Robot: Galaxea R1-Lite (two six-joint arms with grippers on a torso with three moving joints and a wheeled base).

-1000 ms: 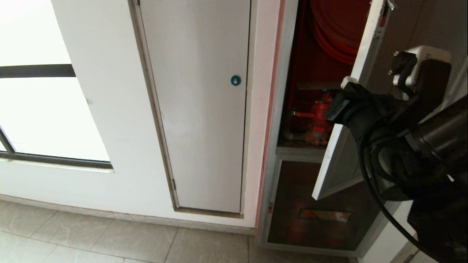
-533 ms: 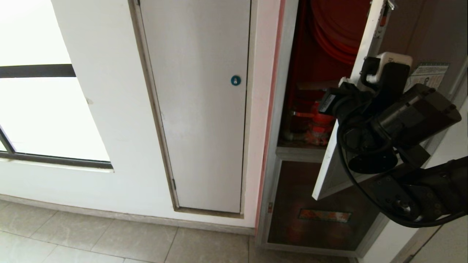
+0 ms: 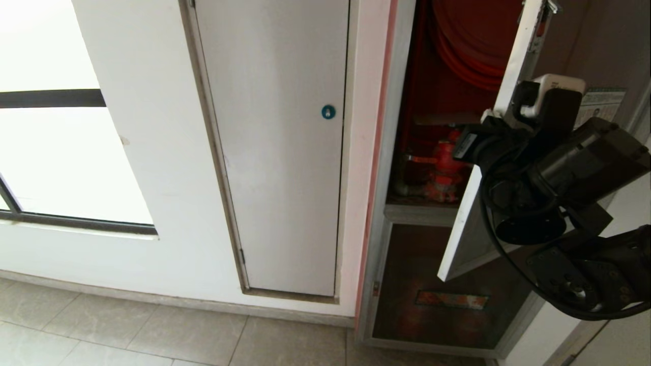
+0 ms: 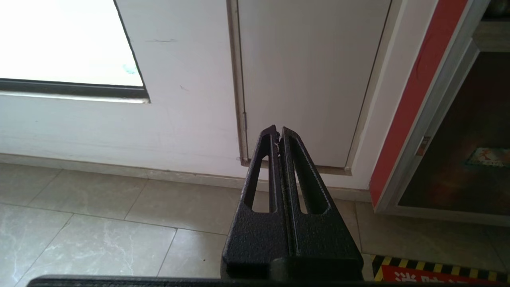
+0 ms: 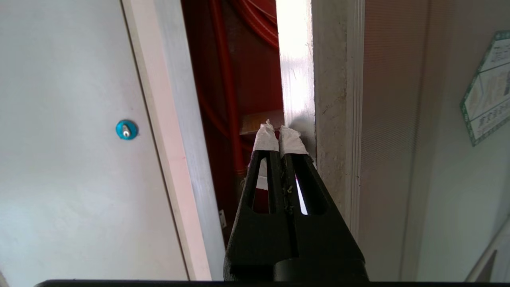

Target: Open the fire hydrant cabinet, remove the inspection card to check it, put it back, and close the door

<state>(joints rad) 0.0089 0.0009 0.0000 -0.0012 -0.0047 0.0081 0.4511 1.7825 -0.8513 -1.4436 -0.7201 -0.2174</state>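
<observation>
The fire hydrant cabinet (image 3: 402, 152) stands at the right with its door (image 3: 511, 71) partly open. Inside the red interior I see the red hose reel (image 3: 473, 46) and the red valve (image 3: 445, 168). My right gripper (image 3: 487, 116) is shut, and its white-taped tips rest against the door's free edge. In the right wrist view the gripper (image 5: 279, 133) points into the gap beside that edge (image 5: 297, 71), holding nothing. The hexagonal sticker (image 5: 488, 87) shows on the door's face. I cannot make out the inspection card. My left gripper (image 4: 278, 133) is shut and parked well above the floor.
A plain white door (image 3: 279, 152) with a blue round lock (image 3: 328, 112) is left of the cabinet. A bright window (image 3: 51, 152) lies further left. Below the open door is a dark lower panel (image 3: 437, 284). Grey floor tiles (image 3: 152, 330) run along the wall.
My right forearm has swung in towards the door. The gripper stayed at the door's edge, and the door has swung slightly wider.
</observation>
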